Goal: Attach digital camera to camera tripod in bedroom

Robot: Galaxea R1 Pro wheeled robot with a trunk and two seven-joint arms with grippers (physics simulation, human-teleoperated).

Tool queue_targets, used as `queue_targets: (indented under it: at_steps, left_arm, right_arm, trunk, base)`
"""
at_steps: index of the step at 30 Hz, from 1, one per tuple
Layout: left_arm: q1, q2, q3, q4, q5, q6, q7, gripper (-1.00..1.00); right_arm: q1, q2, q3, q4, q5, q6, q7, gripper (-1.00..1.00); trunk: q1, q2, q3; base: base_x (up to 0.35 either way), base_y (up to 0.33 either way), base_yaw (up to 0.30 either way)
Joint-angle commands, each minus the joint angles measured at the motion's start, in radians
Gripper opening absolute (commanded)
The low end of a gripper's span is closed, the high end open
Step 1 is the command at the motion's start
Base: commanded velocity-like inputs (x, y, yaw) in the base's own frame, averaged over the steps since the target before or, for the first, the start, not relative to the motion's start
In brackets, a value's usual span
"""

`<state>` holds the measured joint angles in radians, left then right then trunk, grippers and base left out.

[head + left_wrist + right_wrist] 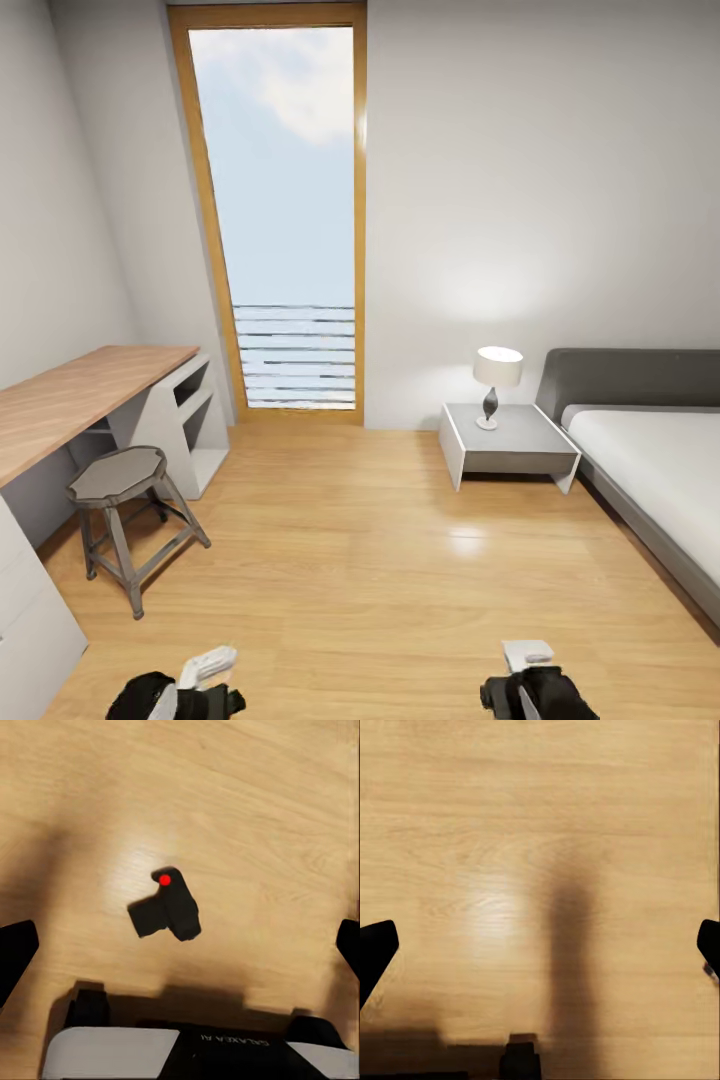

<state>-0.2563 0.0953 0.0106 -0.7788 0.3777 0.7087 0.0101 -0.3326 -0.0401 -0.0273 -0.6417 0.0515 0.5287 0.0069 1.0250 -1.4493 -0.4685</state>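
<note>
Digital camera (166,909): small black boxy body, red button on top (seen from left wrist camera), lying on light wood floor (247,810). Bedroom: grey walls, tall wood-framed window (285,215), grey bed (650,450) with white mattress at right.

A tall wood-framed window (290,215) is showing sky at twelve o'clock; a grey octagonal stool (122,478) is standing at nine, a white-shaded lamp (496,385) glowing at two.
</note>
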Motion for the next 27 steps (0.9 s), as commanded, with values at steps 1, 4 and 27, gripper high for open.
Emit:
queue_targets:
  at_steps: [1, 4, 27]
  left_arm:
    - [-0.040, -0.002, 0.001, 0.000, 0.006, 0.025, 0.001, 1.00]
    - [-0.182, -0.015, 0.002, 0.033, 0.011, 0.071, 0.001, 1.00]
    - [-0.332, -0.195, -0.055, -0.026, -0.001, 0.006, 0.070, 1.00]
  right_arm:
    - [-0.035, 0.000, -0.006, -0.001, -0.006, 0.009, 0.001, 1.00]
    - [-0.152, 0.000, -0.017, 0.021, -0.042, 0.017, 0.001, 1.00]
    - [-0.280, 0.004, -0.016, -0.024, -0.055, 0.055, 0.003, 1.00]
  trunk:
    - [0.000, -0.001, -0.002]
    - [0.000, -0.001, -0.002]
    - [0.000, -0.001, -0.002]
  base:
    - [0.000, 0.000, 0.000]
    - [0.000, 0.000, 0.000]
    - [0.000, 0.000, 0.000]
